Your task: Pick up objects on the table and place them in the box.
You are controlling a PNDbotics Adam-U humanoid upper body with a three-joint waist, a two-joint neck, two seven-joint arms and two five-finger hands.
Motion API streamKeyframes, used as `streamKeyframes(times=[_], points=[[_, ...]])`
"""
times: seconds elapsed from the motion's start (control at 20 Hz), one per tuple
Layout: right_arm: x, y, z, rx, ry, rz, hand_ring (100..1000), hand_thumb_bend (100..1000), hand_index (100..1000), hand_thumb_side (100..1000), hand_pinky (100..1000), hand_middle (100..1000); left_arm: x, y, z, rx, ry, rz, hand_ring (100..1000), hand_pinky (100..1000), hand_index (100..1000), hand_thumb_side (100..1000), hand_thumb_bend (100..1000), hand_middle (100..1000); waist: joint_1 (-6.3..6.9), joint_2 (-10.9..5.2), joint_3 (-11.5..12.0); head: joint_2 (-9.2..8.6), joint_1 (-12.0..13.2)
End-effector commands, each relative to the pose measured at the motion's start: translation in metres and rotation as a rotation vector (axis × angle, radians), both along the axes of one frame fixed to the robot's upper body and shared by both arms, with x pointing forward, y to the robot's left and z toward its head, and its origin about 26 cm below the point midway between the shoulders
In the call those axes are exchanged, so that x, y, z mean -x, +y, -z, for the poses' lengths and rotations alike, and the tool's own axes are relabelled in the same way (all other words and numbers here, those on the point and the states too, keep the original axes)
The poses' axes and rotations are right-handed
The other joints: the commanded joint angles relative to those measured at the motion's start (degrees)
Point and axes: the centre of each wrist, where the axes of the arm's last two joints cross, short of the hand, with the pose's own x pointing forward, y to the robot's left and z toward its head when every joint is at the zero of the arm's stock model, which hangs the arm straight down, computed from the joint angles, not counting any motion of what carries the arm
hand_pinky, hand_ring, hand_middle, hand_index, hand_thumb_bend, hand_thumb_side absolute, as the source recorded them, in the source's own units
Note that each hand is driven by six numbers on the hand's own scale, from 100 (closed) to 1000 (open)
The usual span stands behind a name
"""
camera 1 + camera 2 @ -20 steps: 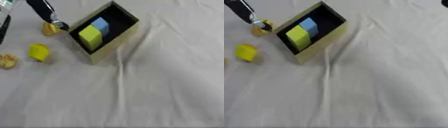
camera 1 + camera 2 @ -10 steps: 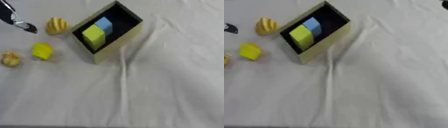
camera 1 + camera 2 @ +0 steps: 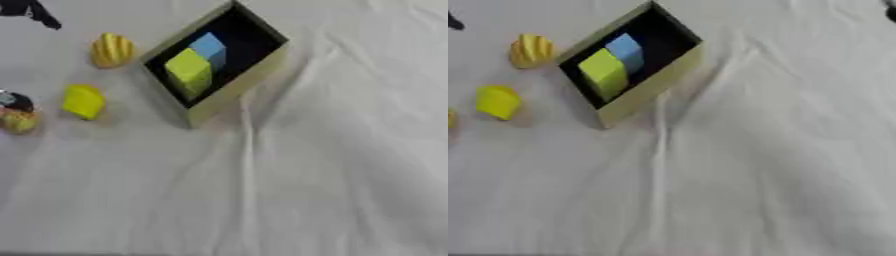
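Your box (image 3: 219,65) lies askew near the far left part of the white cloth (image 3: 306,175), its dark inside open to view. In it a yellow-green block (image 3: 189,71) sits beside a blue block (image 3: 210,47), the two touching, the blue one toward the far corner of the box.

Outside it, you have a ridged yellow object (image 3: 111,50) just beside the box's left wall, a plain yellow block (image 3: 83,101) nearer the left edge of the cloth, and a small orange-yellow object (image 3: 17,120) right at that left edge, partly cut off.

Your left hand (image 3: 31,10) shows as two dark fingers, one at the far left corner, the other right by the orange-yellow object; they stand open. Your right hand is a dark sliver (image 3: 890,7) at the far right corner, mostly cut off, its state unreadable. No writing can be made out anywhere.
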Motion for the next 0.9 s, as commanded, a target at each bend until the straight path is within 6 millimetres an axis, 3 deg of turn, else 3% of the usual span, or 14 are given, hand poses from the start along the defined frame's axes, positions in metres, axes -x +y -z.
streamKeyframes(times=[0.05,0.55,0.9], points=[[0.006,-0.002,-0.011,0.023,-0.037,0.016,779,100,737,446,842,626,0.012,0.02,-0.014,0.003,-0.032,-0.069,810,843,877,349,768,754,-0.21,-0.93,0.02,-0.95,1.05],[0.006,-0.002,-0.01,0.019,-0.036,0.017,780,100,737,447,843,625,0.01,0.048,0.007,0.034,0.008,-0.178,803,834,866,347,774,745,-0.81,-0.88,0.48,-1.47,2.59],[0.005,-0.002,-0.008,0.017,-0.028,0.016,781,100,736,450,844,623,-0.003,0.06,0.024,0.058,0.024,-0.25,775,808,833,342,780,709,-1.06,-0.84,0.39,-1.61,2.89]])
